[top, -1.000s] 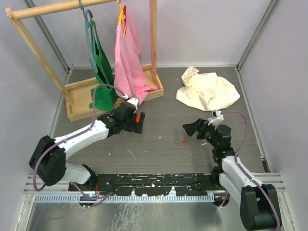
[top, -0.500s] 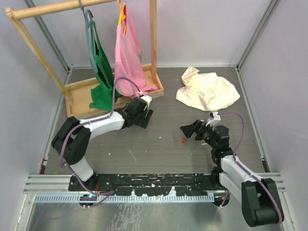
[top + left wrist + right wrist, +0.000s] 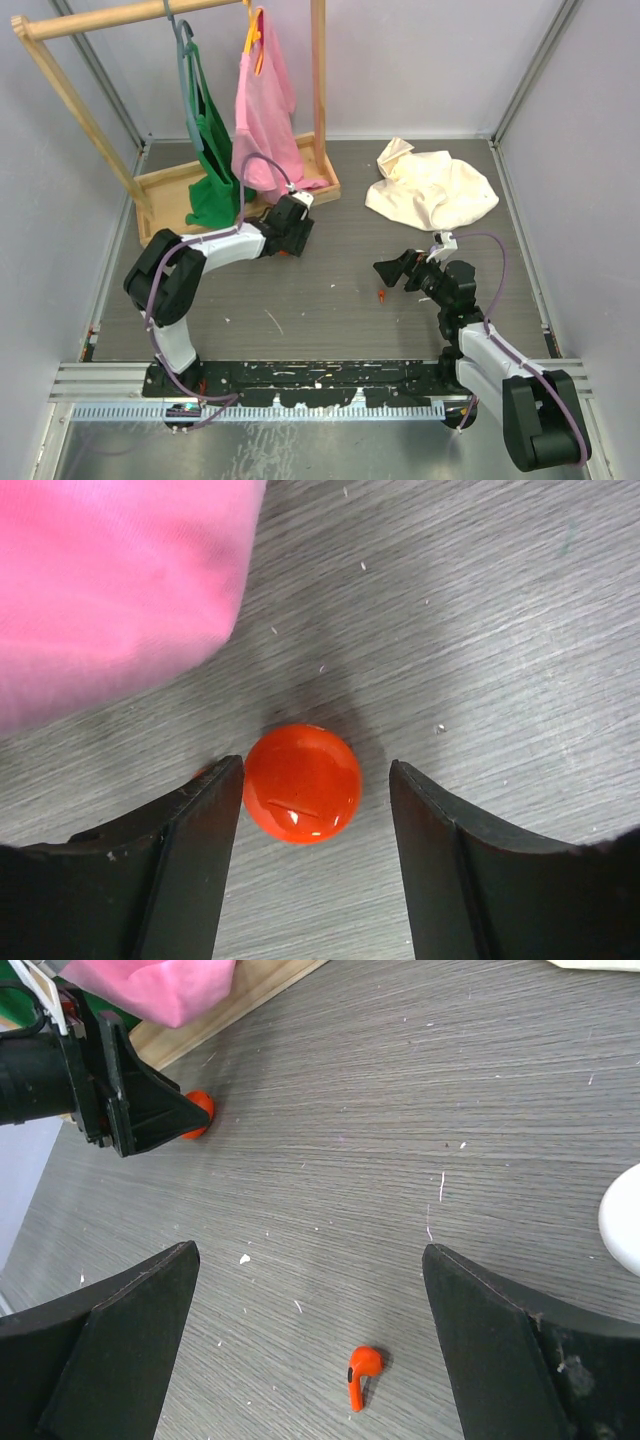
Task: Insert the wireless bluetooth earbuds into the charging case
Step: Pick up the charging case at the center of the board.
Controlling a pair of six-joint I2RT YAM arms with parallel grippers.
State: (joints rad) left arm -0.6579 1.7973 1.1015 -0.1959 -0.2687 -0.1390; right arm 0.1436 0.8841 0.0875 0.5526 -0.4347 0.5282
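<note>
While the right gripper [image 3: 310, 1258] hangs low over the table [image 3: 330, 275], fingers spread as wide as they go and holding nothing, a red earbud [image 3: 362, 1371] lies loose on the grey surface below the gap, roughly midway and touching neither finger. Its bulb points away from the wrist camera and its stem toward it. A white rounded thing [image 3: 622, 1222] is cut off by the right edge of that view; what it is I cannot tell.

Farther out, well apart from the earbud, the left gripper [image 3: 315, 770] is down at the table with its fingers part open on either side of a glossy red round piece [image 3: 302, 783]. The finger on the view's left is at the piece's edge, the other stands clear of it, so nothing is clamped. Whether the piece is a case I cannot tell.

Just beyond hangs a pink cloth [image 3: 265, 120] beside a green cloth [image 3: 212, 150] on a wooden rack [image 3: 165, 185]. A crumpled cream cloth [image 3: 430, 190] lies far right
</note>
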